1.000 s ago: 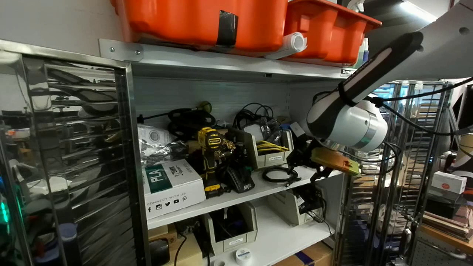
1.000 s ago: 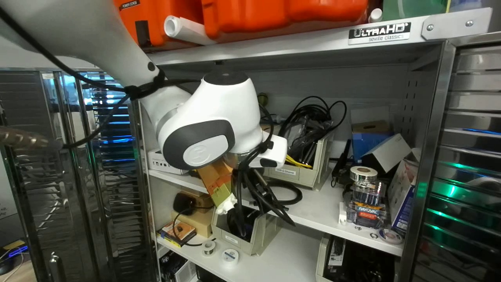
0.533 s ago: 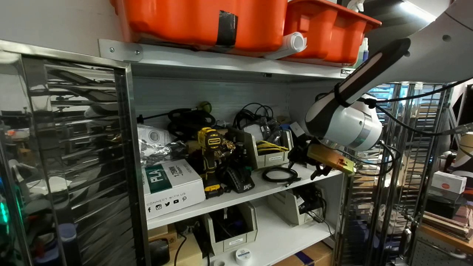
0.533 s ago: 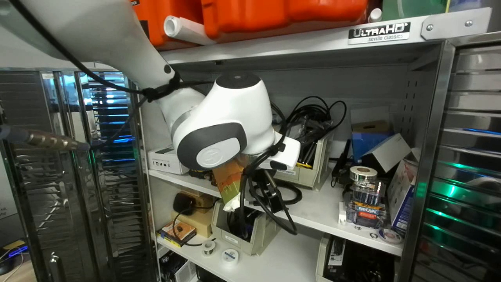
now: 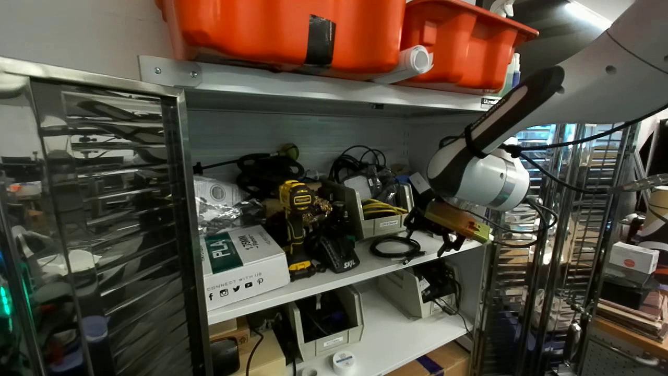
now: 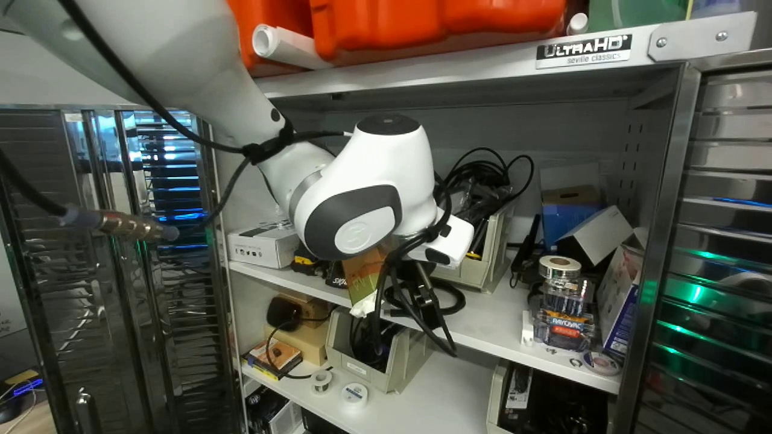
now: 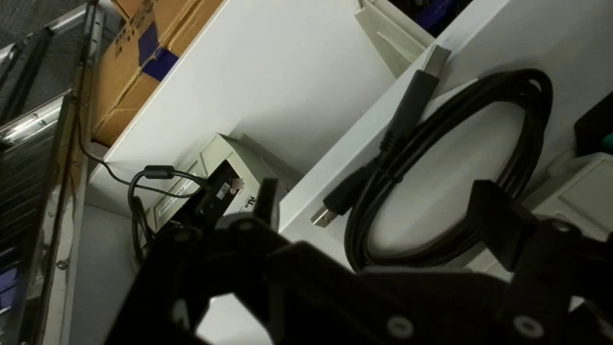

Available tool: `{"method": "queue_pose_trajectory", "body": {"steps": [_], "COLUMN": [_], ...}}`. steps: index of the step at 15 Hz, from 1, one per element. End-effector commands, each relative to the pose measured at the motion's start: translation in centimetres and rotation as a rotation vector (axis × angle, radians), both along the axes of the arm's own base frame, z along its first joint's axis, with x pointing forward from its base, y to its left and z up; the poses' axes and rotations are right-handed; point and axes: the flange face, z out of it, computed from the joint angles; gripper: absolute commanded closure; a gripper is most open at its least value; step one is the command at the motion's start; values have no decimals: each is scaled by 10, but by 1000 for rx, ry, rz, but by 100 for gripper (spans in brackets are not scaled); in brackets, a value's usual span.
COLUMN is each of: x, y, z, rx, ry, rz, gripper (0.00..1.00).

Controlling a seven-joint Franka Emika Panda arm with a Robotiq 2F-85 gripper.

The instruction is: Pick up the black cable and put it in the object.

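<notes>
The black cable [image 5: 389,255] lies coiled on the middle shelf near its front edge. In the wrist view the coil [image 7: 536,110] shows with two metal plugs, and it also shows partly behind the gripper in an exterior view [image 6: 459,296]. My gripper [image 7: 380,206] is open and empty; in the wrist view one finger overlaps the coil's right side and the other lies left of the shelf edge. In an exterior view the gripper [image 5: 427,237] is just beside the coil, apparently above it. A grey bin [image 5: 383,225] with yellow and black cables stands behind the coil, also partly visible here [image 6: 491,265].
A yellow drill [image 5: 297,209] and a white PLA box [image 5: 250,271] stand on the same shelf. A battery jar [image 6: 564,307] and boxes stand at its other end. Lower bins [image 5: 331,334] sit below. The upper shelf [image 5: 313,86] hangs above; metal doors [image 5: 177,209] flank the opening.
The arm and gripper have moved along the shelf toward the coil, leftward and rightward in the respective exterior views. The cable and bins have not moved.
</notes>
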Motion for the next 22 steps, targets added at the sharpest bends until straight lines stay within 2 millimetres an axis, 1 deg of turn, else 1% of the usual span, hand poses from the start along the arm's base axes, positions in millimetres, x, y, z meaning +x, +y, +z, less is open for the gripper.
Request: {"method": "queue_pose_trajectory", "body": {"steps": [1,8,10,13,14,15,17,18,21,22], "x": [22,50,56,58,57,56,55,53,47,44], "y": [-1,15,17,18,18,18,17,17,20,22], "z": [0,0,-6,-16,-18,-20,-20,-16,-6,-3], "rx": [15,43,42,40,41,46,50,55,74,79], "ry": [49,79,98,147,164,180,197,198,216,226], "rz": [-37,-31,-35,-47,-52,-53,-59,-61,-59,-58], "gripper": [0,0,0,0,25,27,43,53,73,81]}}
